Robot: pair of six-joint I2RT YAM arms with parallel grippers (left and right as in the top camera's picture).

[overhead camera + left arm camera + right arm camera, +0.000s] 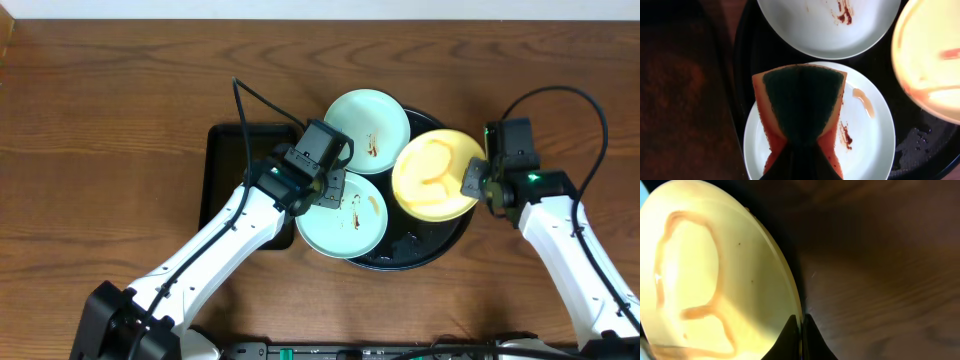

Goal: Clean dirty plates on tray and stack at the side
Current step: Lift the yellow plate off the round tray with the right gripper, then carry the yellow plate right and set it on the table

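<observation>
near mint plate (350,232): on the tray (412,252), front-left. We see brown smears on its right half and no stack beside the tray yet.
sponge (800,100): orange with a dark green scrub face, held in the air above the left part of that plate, scrub face toward the left wrist camera. We judge it is held just to the side of the smears so that a sideways pass reaches them.
left gripper (330,188): closed tight on the sponge's near end, pinching it so the free end fans out wide. The wide end covers more plate per wipe.
far mint plate (358,118): on the tray's back edge, flat, with a dark red-brown smear near its front rim. Untouched, we judge it waits its turn.
yellow plate (430,172): lifted above the tray's right side by the right gripper. It carries a thin looped brown sauce line. It looks tilted, right edge up, but we cannot tell for sure.
right gripper (801,329): fingers shut on the yellow plate's right rim, one above and one below. We judge it holds by the edge to keep the fingers off the sauce and the face open for wiping.
tray surface: glossy black, wet spots at front-right between the near mint and yellow plates.
small tray (228,160): rectangular, black, just left of the round tray, partly under the left arm.
table (100,110): brown wood, with room on the right for a stack.
step, our judgement: moving the yellow plate with the right gripper while the sponge is held still, early in the task, all three plates dirty.
risk: the near mint plate may slide under the sponge, as nothing pins it.
</observation>
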